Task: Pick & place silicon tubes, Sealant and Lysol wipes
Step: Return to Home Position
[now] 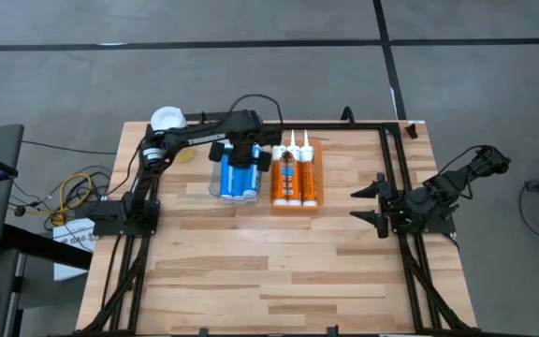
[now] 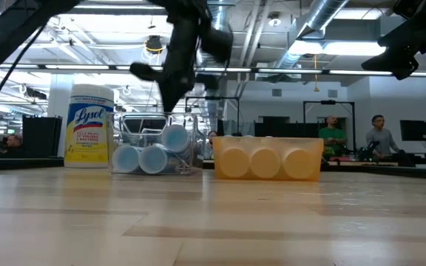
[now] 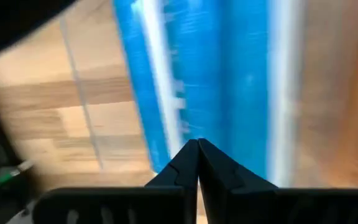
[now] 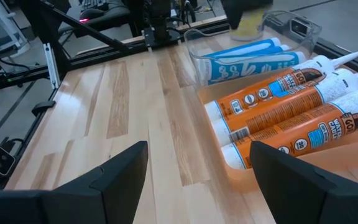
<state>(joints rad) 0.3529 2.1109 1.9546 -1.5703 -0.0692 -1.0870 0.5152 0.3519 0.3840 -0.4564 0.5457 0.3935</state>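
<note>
The wipes canister is standing at the table's back left corner. The left gripper is hovering, fingers pressed together, over blue tubes in the clear bin. Orange tubes are lying in an orange tray. The right gripper is waiting at the right edge, fingers spread.

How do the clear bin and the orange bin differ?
The clear plastic bin holds blue tubes piled two under one; the translucent orange bin holds orange tubes in one flat row. The left tool, shut, hangs over the clear bin, not the orange one. Both hold three tubes.
</note>
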